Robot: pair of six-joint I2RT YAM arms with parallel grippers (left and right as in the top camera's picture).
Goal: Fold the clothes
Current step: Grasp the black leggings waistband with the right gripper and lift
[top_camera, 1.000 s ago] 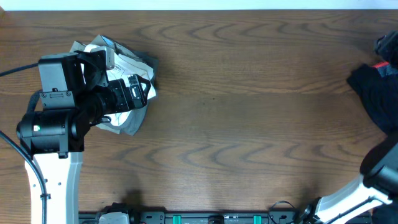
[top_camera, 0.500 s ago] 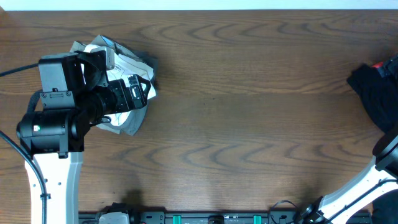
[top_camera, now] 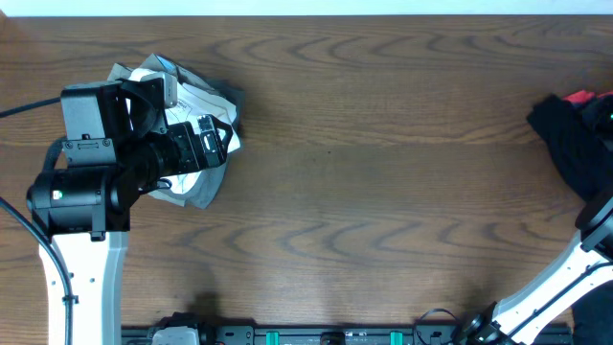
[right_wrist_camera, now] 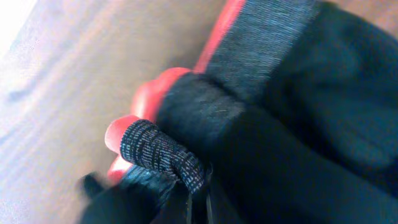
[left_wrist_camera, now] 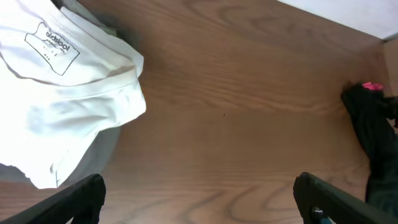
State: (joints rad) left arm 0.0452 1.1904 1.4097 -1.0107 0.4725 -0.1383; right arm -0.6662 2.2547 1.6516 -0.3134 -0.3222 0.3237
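- The left gripper (left_wrist_camera: 199, 190) is held open. Its two fingers (left_wrist_camera: 78, 198) are spread wide, and only bare table (left_wrist_camera: 236, 124) is seen between them.
- A white garment (left_wrist_camera: 68, 93) with a small printed label is bunched up just ahead of the gripper's left finger. Whether that finger touches it cannot be told.
- A grey piece (left_wrist_camera: 106, 155) is tucked under the white garment, on the side facing the gap between the fingers.
- From overhead, the left gripper is seen above this pale pile, and part of the pile is hidden by it.
- Far ahead of the right finger, well apart from the pale pile, black leggings (left_wrist_camera: 373, 137) are heaped at the table's far edge. A pink-red scrap shows at their top.
- The right gripper is closed. Its wrist view is filled with fabric at very close range and no finger can be made out, so whether it is gripping cannot be told.
- Directly in front of that wrist, a grey-speckled waistband (right_wrist_camera: 261, 43) is folded over and bunched. Red edging (right_wrist_camera: 217, 31) runs along it, and a rolled end curls toward the camera.
- Plain black fabric of the same leggings is spread beyond the waistband.
- The right arm (top_camera: 594, 240) is seen overhead at the table's edge, just beside the black heap.
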